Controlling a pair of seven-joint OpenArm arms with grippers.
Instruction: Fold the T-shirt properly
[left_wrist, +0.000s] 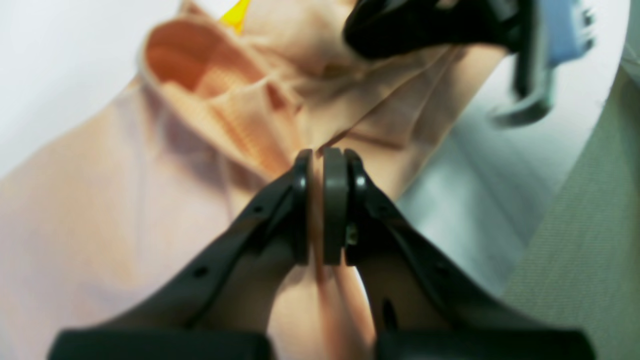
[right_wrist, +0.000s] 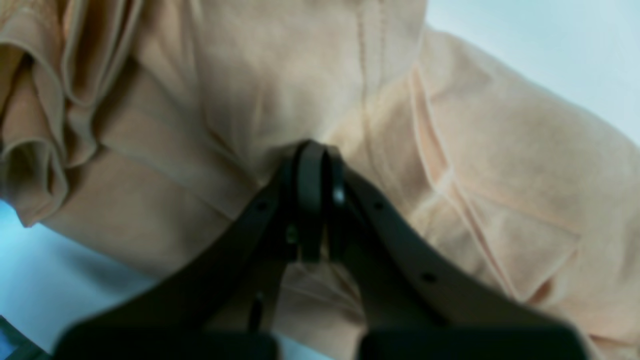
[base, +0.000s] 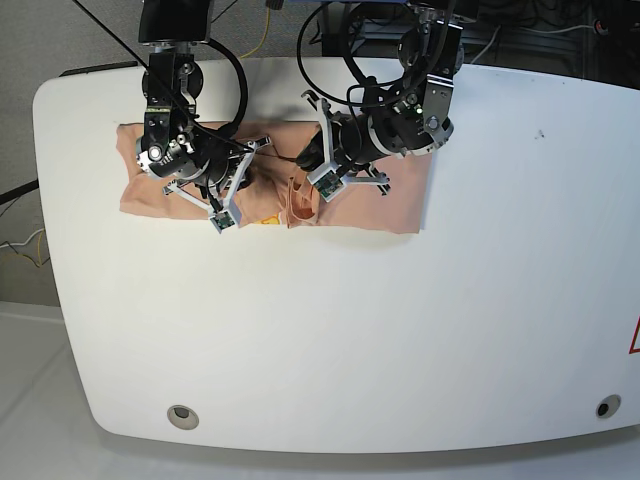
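The peach T-shirt (base: 400, 200) lies bunched along the back of the white table (base: 330, 340). In the left wrist view my left gripper (left_wrist: 317, 152) is shut on a thin fold of the T-shirt (left_wrist: 100, 210) just below the open collar (left_wrist: 200, 65), with the yellow tag (left_wrist: 235, 15) at the top. My right gripper (right_wrist: 317, 147) is shut on a pinch of the T-shirt (right_wrist: 500, 150) beside a seam. In the base view the left gripper (base: 303, 160) and right gripper (base: 247, 168) stand close together over the shirt's middle, where a cloth ridge (base: 300, 205) is raised.
Both arm bases and their cables (base: 330, 40) crowd the table's back edge. Two round holes (base: 181, 415) sit near the front edge. The other arm's black and blue parts (left_wrist: 540, 55) hang close in the left wrist view; greenish floor (left_wrist: 580, 240) shows past the table edge.
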